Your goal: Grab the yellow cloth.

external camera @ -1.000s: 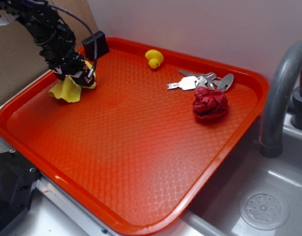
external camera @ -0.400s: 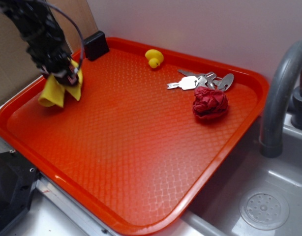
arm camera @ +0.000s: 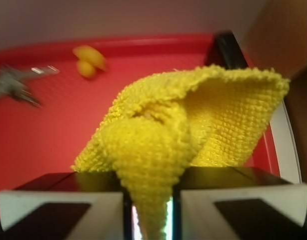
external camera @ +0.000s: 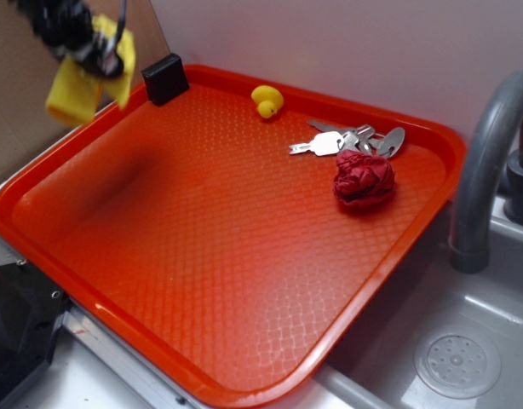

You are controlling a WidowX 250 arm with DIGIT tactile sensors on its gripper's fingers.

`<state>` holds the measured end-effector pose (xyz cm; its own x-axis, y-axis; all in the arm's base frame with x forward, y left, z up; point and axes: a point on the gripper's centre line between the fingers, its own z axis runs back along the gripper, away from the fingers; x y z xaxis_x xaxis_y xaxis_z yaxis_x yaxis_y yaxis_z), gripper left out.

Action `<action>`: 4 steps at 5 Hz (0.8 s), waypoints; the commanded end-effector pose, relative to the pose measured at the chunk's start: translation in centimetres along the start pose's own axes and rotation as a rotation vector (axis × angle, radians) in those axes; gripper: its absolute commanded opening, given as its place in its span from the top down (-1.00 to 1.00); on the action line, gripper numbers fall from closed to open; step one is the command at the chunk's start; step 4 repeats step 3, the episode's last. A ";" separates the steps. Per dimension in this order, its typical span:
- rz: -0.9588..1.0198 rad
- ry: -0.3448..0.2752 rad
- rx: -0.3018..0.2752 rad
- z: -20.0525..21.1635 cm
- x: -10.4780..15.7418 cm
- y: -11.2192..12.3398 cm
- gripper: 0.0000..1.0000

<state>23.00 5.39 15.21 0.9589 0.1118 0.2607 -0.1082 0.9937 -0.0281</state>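
Three items are sitting in the tray (external camera: 415,221) — duck (external camera: 267,100), keys (external camera: 347,141), red ball (external camera: 364,181) — while the gripper (external camera: 98,60) is pinching the cloth (external camera: 78,85) above its left rim.

The yellow cloth (external camera: 81,81) (arm camera: 193,130) is a nubby, crumpled rag, bunched into folds, hanging in the air above the far left corner, clear of the surface.
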 end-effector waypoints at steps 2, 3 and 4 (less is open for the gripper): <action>-0.032 0.002 -0.062 8.2 1.5 -6.5 1.00; -0.004 0.023 -0.066 7.5 1.7 -5.7 1.00; -0.004 0.023 -0.066 7.5 1.7 -5.7 1.00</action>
